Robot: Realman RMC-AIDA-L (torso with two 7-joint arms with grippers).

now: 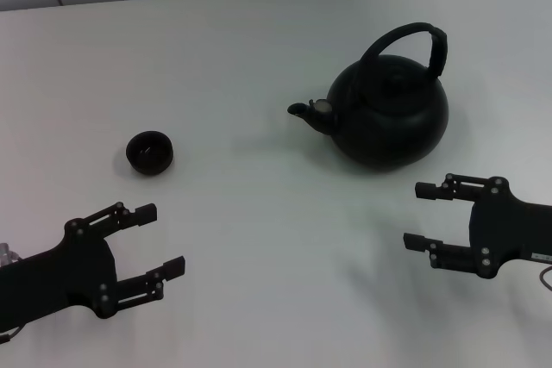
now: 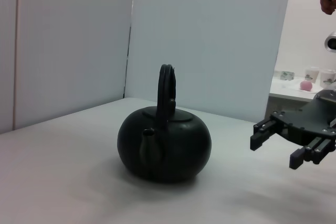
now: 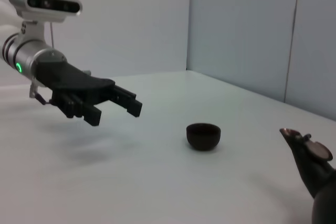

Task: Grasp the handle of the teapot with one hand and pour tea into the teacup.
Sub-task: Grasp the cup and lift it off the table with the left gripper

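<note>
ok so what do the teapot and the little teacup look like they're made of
The teapot looks like cast iron or dark glazed ceramic: a matte black body with only a soft sheen, thick-walled and heavy-looking. Its handle looks like the same black material, possibly coated metal. The teacup seems to be matching matte black ceramic or iron, dull inside and out. The look alone cannot settle which.

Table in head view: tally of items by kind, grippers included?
teapot: 1
teacup: 1
Grippers: 2, left gripper and right gripper, both open, holding nothing
Total: 4
</note>
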